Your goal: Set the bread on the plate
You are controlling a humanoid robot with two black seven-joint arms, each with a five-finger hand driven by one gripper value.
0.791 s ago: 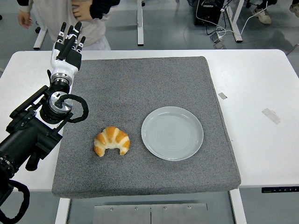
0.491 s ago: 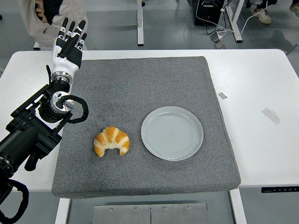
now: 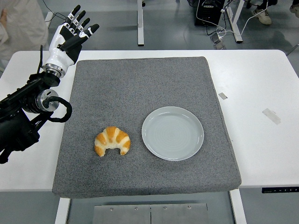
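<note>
A golden croissant (image 3: 112,141) lies on the grey mat (image 3: 145,93), left of centre near the front. To its right sits an empty pale grey plate (image 3: 173,133), a short gap away. My left hand (image 3: 70,35) is raised over the mat's far left corner, white with black fingertips, fingers spread and holding nothing. It is far behind the croissant. The black left arm (image 3: 25,116) runs in from the left edge. My right arm does not show.
The white table (image 3: 261,140) extends beyond the mat, with two small tape scraps (image 3: 271,115) on its right side. A person in light clothing (image 3: 16,23) stands at the top left, behind the table. Table legs and cables show at the back.
My left hand has risen and swung toward the far left corner, fingers still spread; the arm pulled leftward. The person has shifted left. Croissant and plate stay put.
</note>
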